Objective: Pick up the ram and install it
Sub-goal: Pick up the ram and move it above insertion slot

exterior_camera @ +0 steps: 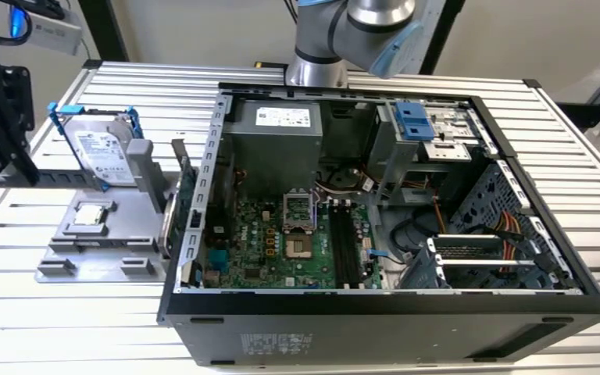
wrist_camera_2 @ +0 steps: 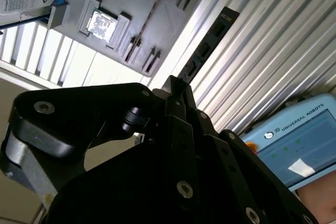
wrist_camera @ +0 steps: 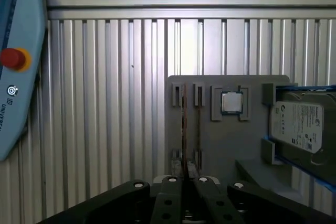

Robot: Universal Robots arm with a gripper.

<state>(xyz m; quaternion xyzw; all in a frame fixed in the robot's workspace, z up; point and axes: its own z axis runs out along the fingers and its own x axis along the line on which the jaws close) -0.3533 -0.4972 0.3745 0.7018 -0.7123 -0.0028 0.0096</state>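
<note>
My gripper (wrist_camera: 184,179) is shut on the ram (wrist_camera: 184,129), which runs edge-on as a thin line out from between the fingertips. In the second wrist view the ram (wrist_camera_2: 210,40) is a long dark strip with black chips, reaching out from the gripper (wrist_camera_2: 176,85) over the ribbed table. In the exterior view the gripper (exterior_camera: 8,166) hangs at the far left, above the table and left of the grey holder (exterior_camera: 81,242). The motherboard's black memory slots (exterior_camera: 344,250) lie inside the open computer case (exterior_camera: 383,312), well to the exterior view's right of the gripper.
The holder carries a silver hard drive in a blue frame (exterior_camera: 107,152) (wrist_camera: 299,124) and a small square processor chip (exterior_camera: 91,215) (wrist_camera: 231,102) (wrist_camera_2: 100,24). A teach pendant (wrist_camera: 10,77) (wrist_camera_2: 299,140) lies on the ribbed table. The case walls stand high around the motherboard (exterior_camera: 269,250).
</note>
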